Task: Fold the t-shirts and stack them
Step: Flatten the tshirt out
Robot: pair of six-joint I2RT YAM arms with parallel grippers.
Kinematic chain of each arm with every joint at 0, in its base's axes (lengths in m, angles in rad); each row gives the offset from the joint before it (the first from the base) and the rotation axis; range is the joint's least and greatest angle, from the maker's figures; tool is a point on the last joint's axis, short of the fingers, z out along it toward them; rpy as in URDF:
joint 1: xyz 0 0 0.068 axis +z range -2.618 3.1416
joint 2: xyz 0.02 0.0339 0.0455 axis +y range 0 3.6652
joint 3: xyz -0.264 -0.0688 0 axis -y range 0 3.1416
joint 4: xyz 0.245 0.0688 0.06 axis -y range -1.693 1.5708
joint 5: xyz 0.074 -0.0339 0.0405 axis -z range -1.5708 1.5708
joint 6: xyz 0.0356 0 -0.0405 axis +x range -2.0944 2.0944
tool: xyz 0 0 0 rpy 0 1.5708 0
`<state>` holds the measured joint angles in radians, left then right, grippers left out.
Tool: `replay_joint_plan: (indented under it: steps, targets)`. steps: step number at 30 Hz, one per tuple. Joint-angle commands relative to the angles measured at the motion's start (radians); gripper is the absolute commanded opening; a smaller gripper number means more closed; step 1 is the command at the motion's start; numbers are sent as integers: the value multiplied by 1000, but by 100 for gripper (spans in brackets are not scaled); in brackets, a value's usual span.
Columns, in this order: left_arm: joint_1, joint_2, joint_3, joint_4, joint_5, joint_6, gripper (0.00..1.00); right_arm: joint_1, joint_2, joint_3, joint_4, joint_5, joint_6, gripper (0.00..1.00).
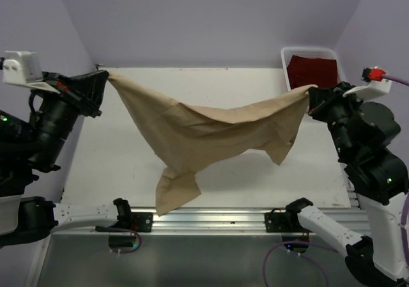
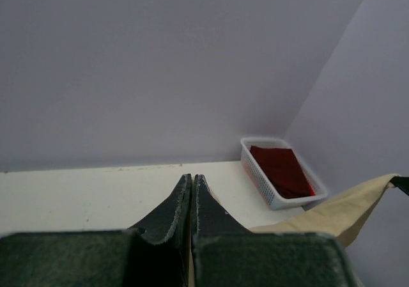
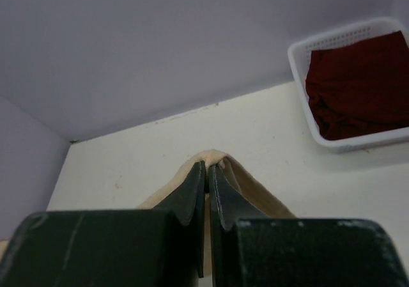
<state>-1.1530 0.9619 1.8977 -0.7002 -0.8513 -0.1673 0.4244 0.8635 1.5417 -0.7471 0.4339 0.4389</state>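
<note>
Pinching the tan t-shirt [image 1: 211, 130], seemingly at corners, left hand [image 1: 107, 77] and right hand [image 1: 312, 91] suspend it.

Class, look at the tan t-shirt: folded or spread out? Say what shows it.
Spread, not folded: the tan t-shirt hangs stretched between the left tool and the right tool, sagging in the middle.

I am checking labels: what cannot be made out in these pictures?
Top view: folds of the hanging tan t-shirt hide its collar and sleeves.
Left wrist view: the left hand covers the cloth it grips.
Right wrist view: the right edge cuts off the white bin and dark red t-shirt.
</note>
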Motion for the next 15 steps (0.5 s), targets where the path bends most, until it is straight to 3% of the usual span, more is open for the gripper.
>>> replay_joint_plan:
  steps: [1, 7, 11, 15]
  targets:
    - [4, -3, 102, 64, 116, 94, 0, 1, -44, 104, 17, -18, -98, 0]
    - [44, -23, 150, 51, 421, 109, 0, -1, -168, 126, 78, -98, -206, 0]
    - [229, -2, 127, 51, 645, 124, 0, -1, -251, 86, 133, -46, -239, 0]
    - [366, 50, 87, 71, 652, 120, 0, -3, -132, 138, 16, 12, -259, 0]
